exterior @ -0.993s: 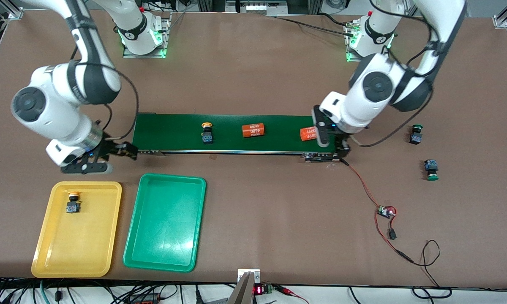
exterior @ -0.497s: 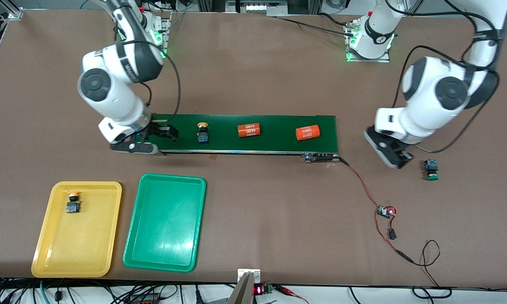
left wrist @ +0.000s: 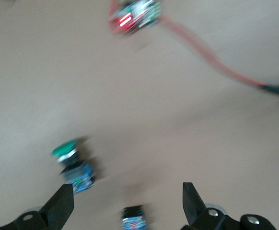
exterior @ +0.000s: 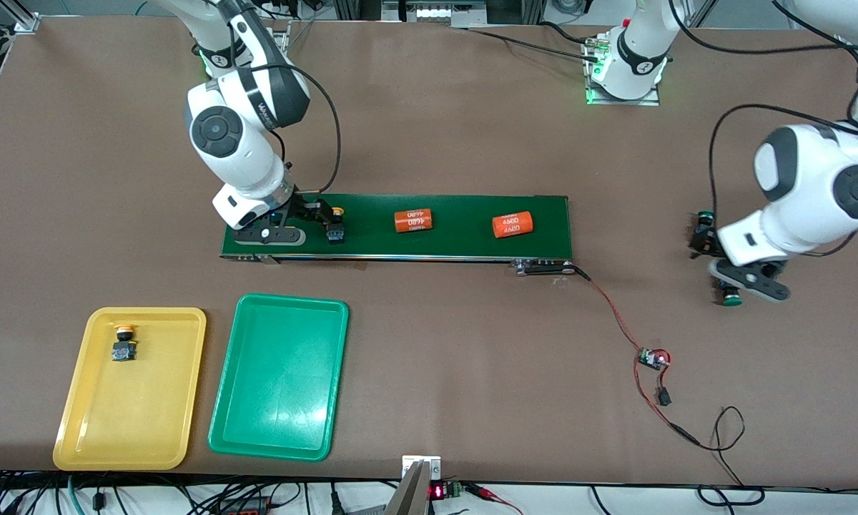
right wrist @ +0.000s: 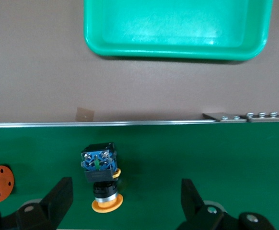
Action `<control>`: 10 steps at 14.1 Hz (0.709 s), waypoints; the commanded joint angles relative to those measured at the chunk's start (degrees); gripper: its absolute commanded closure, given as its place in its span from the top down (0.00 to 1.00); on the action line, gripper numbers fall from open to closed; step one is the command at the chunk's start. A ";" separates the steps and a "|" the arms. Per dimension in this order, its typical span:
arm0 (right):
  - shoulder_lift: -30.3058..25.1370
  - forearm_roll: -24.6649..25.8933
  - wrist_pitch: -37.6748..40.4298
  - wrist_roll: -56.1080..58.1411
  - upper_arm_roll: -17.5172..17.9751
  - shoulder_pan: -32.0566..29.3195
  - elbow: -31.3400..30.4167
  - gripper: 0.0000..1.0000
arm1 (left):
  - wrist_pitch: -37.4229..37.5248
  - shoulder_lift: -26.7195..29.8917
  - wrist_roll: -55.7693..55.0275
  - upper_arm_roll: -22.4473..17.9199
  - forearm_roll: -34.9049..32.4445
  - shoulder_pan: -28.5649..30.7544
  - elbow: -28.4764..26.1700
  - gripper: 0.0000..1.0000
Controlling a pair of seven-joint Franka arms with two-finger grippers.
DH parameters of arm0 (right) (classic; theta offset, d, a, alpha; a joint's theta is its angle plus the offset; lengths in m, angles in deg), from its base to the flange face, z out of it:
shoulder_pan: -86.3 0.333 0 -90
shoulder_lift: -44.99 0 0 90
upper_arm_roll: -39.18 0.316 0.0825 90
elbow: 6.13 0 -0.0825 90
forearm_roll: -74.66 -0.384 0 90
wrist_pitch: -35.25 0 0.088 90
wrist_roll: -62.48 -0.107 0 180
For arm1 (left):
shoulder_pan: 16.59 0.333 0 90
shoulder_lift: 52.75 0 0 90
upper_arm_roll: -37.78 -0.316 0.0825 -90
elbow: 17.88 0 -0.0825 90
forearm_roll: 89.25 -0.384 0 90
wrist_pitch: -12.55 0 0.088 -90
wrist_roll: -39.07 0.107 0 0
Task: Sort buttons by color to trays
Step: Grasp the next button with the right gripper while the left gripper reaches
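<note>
A yellow-capped button [exterior: 337,223] lies on the conveyor belt [exterior: 457,243] at the right arm's end. My right gripper [exterior: 320,218] is open well above the belt; in the right wrist view the button [right wrist: 101,176] lies between the fingers [right wrist: 58,197], nearer one of them. Another yellow-capped button [exterior: 123,343] lies in the yellow tray [exterior: 129,436]. The green tray [exterior: 279,429] holds nothing. Two green-capped buttons [exterior: 702,227] [exterior: 731,299] lie on the table at the left arm's end. My left gripper [exterior: 715,261] is open over them [left wrist: 73,166] [left wrist: 133,220].
Two orange cylinders [exterior: 412,220] [exterior: 512,224] lie on the belt. A small circuit board [exterior: 654,357] with red wire lies nearer the front camera than the belt's motor end. The green tray's rim [right wrist: 173,50] shows in the right wrist view.
My right gripper swung from near the belt's edge to the yellow-capped button on the belt. My left gripper moved from the belt's end to over the green-capped buttons. Belt items drifted toward the right arm's end.
</note>
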 commanded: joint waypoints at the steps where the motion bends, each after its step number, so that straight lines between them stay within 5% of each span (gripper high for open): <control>1: -1.08 0.25 -4.24 -1.30 -0.09 1.80 -4.07 1.00 | -1.04 -1.37 -5.87 -2.31 1.33 -0.80 -1.68 1.00; 4: -0.38 0.25 -6.18 -1.30 -0.09 2.50 -5.48 1.00 | -0.87 -1.81 -15.83 -2.76 1.24 -0.71 -7.13 1.00; 10: 2.17 2.53 -10.31 -1.30 -0.09 2.51 -7.32 1.00 | -0.95 -1.99 -13.20 -4.87 0.36 -0.62 -9.43 1.00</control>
